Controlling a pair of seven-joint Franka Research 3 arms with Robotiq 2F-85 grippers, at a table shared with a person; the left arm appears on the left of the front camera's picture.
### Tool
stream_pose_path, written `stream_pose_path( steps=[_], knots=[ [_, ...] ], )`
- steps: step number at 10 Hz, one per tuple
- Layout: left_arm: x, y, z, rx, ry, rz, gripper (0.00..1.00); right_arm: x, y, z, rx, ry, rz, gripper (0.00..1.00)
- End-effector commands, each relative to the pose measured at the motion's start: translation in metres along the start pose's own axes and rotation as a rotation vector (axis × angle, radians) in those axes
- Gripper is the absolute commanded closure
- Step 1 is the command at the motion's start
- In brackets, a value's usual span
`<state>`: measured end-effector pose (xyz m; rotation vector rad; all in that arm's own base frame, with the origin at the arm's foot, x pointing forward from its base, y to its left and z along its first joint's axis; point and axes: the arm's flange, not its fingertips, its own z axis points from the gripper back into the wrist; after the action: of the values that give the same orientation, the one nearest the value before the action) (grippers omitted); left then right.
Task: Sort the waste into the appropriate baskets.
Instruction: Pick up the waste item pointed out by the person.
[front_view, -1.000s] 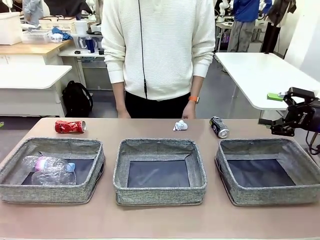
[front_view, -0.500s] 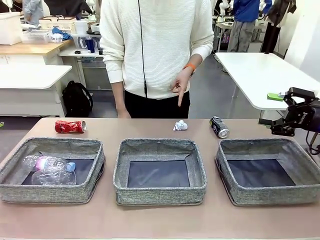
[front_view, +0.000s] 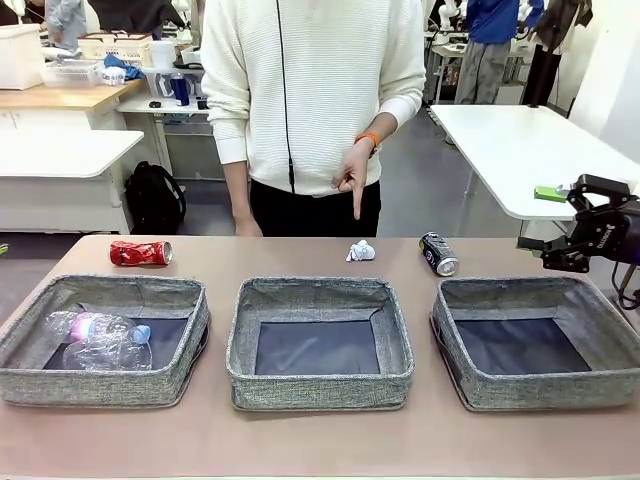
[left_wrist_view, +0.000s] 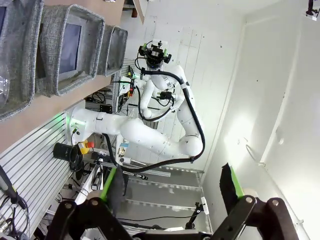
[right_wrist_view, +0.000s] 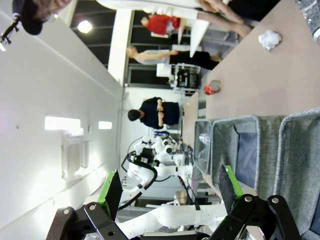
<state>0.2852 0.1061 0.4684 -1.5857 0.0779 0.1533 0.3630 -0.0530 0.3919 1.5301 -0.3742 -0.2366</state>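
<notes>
1. The person's hand (front_view: 353, 175) points one finger straight down over the paper wad (front_view: 361, 250), so the wad is probably the piece to pick next.
2. The right claw (right_wrist_view: 169, 192) is spread wide and empty, hanging by the far right corner of the right basket (front_view: 540, 390). The left claw (left_wrist_view: 170, 182) is also wide and empty, well away from the litter.
3. The right claw looks better placed. It should travel along the far strip of the bench (front_view: 320, 440) and steer clear of the black can (front_view: 439, 254), which lies near the wad.
4. It should come down from above, straddle the wad and close nearly all the way, since something so small and light could skid or slip out.
5. The wad must clear the basket wall before release. The bottles (front_view: 100, 340) lie in the left basket (front_view: 110, 385), so paper likely belongs in another one; I cannot tell which.
6. The wad is small, white and crumpled. It lies on the bench just beyond the far right corner of the middle basket (front_view: 320, 385).
</notes>
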Motion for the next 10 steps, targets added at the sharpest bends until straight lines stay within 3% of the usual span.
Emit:
stream_pose_path(
  steps=[1, 3, 5, 6, 7, 8, 10],
  knots=[
    [0.0, -0.002, 0.001, -0.016, 0.008, -0.024, 0.0, 0.001, 0.005, -0.001, 0.011, -0.007, -0.02, 0.0],
    [0.0, -0.002, 0.001, -0.016, 0.008, -0.024, 0.0, 0.0, 0.0, 0.0, 0.0, 0.0, 0.0, 0.0],
    [0.0, -0.002, 0.001, -0.016, 0.008, -0.024, 0.0, 0.03, 0.038, -0.095, -0.43, 0.052, 0.224, 0.0],
    [0.0, -0.002, 0.001, -0.016, 0.008, -0.024, 0.0, 0.037, 0.045, -0.149, -0.616, 0.067, 0.342, 0.0],
    [0.0, -0.002, 0.001, -0.016, 0.008, -0.024, 0.0, 0.034, 0.042, -0.192, -0.76, 0.147, 0.429, 0.0],
    [0.0, -0.002, 0.001, -0.016, 0.008, -0.024, 0.0, 0.03, 0.036, -0.224, -0.893, 0.223, 0.512, 0.0],
    [0.0, -0.002, 0.001, -0.016, 0.008, -0.024, 0.0, 0.02, 0.017, -0.269, -0.989, 0.364, 0.522, 0.0]
  ],
)
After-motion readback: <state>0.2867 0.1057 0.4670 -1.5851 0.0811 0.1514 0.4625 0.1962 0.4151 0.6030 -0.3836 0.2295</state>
